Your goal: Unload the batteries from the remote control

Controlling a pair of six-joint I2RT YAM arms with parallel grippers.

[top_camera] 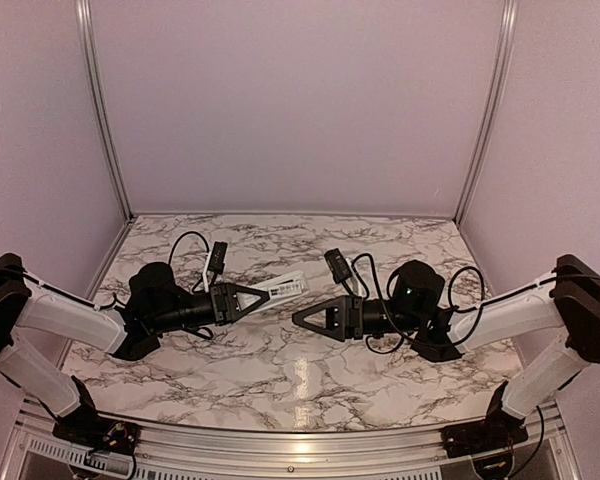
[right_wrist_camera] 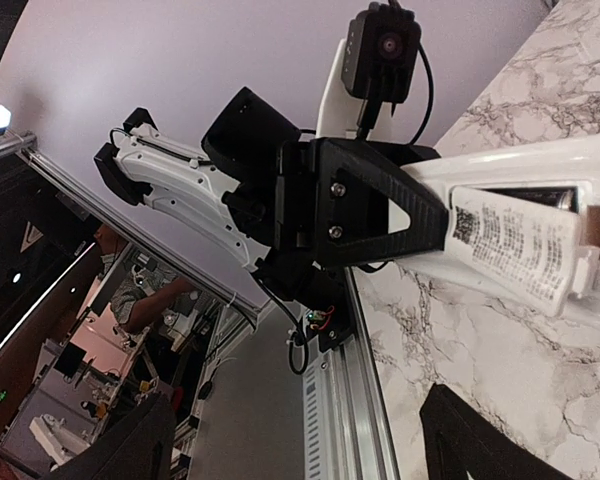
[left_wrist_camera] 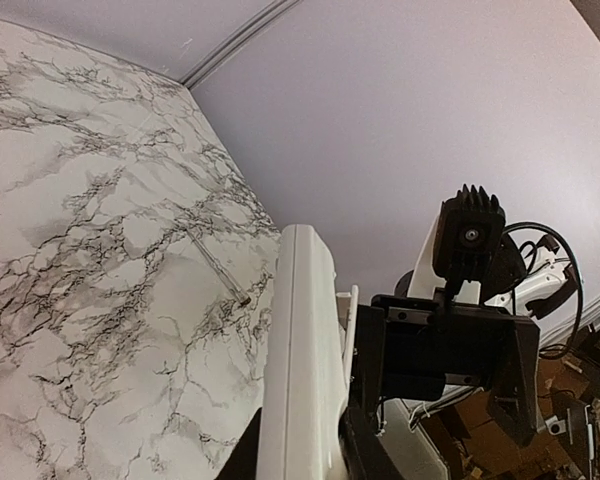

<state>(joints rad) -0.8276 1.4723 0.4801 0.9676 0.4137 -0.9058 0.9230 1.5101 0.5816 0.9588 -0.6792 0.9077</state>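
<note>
Left gripper (top_camera: 261, 296) was clenched on the remote control (top_camera: 286, 286), gripping it at one short end. The rest of the white body stuck straight out past the left gripper's fingertips, over the marble table (top_camera: 280, 390), and pointed toward the right arm.

In the right wrist view, the remote's back faced the camera. A printed label (right_wrist_camera: 515, 245) with a code block ran along it, starting just beyond the left gripper's tips. A narrow dark slot (right_wrist_camera: 540, 196) showed along the label's upper edge, further out from the left gripper than the code block. I could see a battery in that slot.

In the left wrist view, only the remote's thin white edge was visible, rising from between the left gripper's own fingers.

Right gripper (top_camera: 302, 318) was released, its fingers (right_wrist_camera: 480, 440) spread wide with nothing between them. It sat opposite the left gripper, tip facing tip, near the remote's free end and a little to the near side of it, not touching it.
</note>
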